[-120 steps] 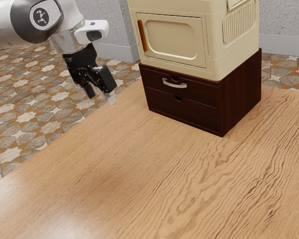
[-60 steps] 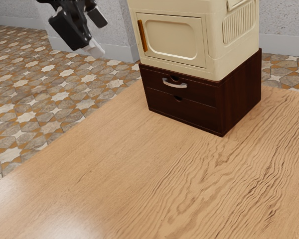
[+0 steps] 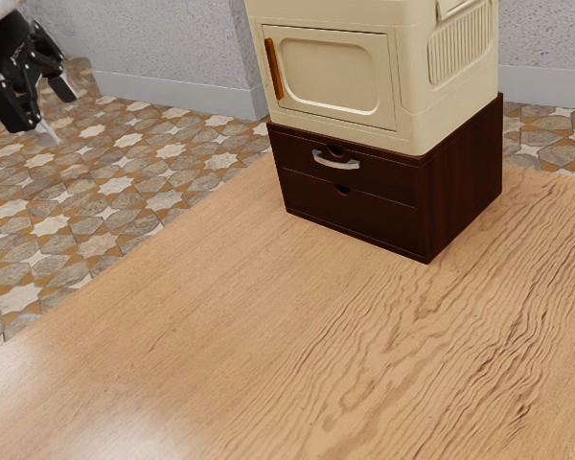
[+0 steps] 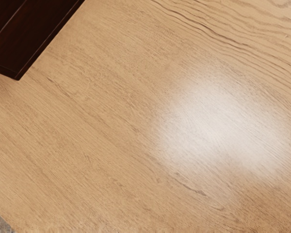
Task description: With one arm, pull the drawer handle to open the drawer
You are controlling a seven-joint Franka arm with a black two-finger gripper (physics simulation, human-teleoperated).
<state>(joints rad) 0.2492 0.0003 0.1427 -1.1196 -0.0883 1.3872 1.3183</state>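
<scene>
- In the exterior view, you can find your gripper [image 3: 57, 113] high at the exterior view's left, above the patterned floor [image 3: 38, 230].
- The gripper is released: its two fingers stand apart from each other.
- The dark brown cabinet [image 3: 465, 182] stands on the far part of the wooden surface [image 3: 268, 307], more to the exterior view's right, well apart from your gripper.
- The curved silver handle [image 3: 337, 165] is fixed on the front of the upper drawer [image 3: 297, 153]; this drawer is closed, level with the lower drawer [image 3: 364, 216] under it.
- On top of the cabinet you see the cream box [image 3: 331, 77], with an orange handle [image 3: 273, 69] at the exterior view's left side of its door.
- In the wrist view, you see one lower corner of the cabinet, resting on the surface.
- A white shine [image 4: 223, 131] lies on the wood, well apart from this corner.
</scene>
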